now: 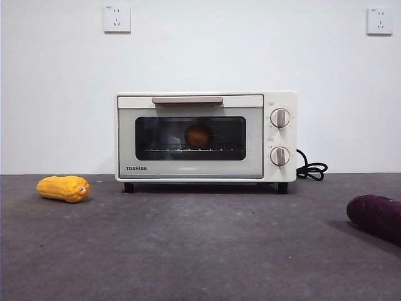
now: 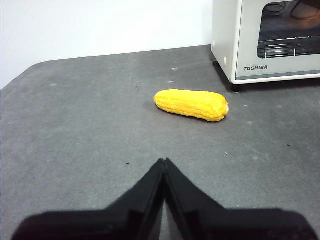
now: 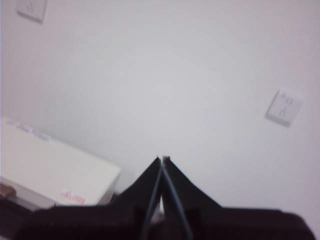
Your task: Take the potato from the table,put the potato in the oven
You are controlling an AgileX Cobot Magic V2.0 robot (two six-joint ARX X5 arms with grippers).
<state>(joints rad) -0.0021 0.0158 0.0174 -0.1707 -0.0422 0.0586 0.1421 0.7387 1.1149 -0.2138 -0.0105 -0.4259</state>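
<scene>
Front view: even, diffuse light, fairly bright; white wall (image 1: 200, 56) clean, no hot spots. Soft short shadow under the oven (image 1: 205, 137) and beside the yellow vegetable (image 1: 63, 188) at left. Purple vegetable (image 1: 376, 216) at the right edge is slightly soft and casts a faint shadow on the table (image 1: 188, 244). The glass door (image 1: 190, 138) is dark; the potato (image 1: 198, 136) inside reads dim, with thin highlights along the rack.

Left wrist view: sharp mid-frame, bright; table surface looks paler. Left gripper (image 2: 164, 161) at the bottom is solid black, no detail.

Right wrist view: whole frame blurred and hazy, wall washed grey-white. Right gripper (image 3: 163, 159) is a dark silhouette with soft edges.
</scene>
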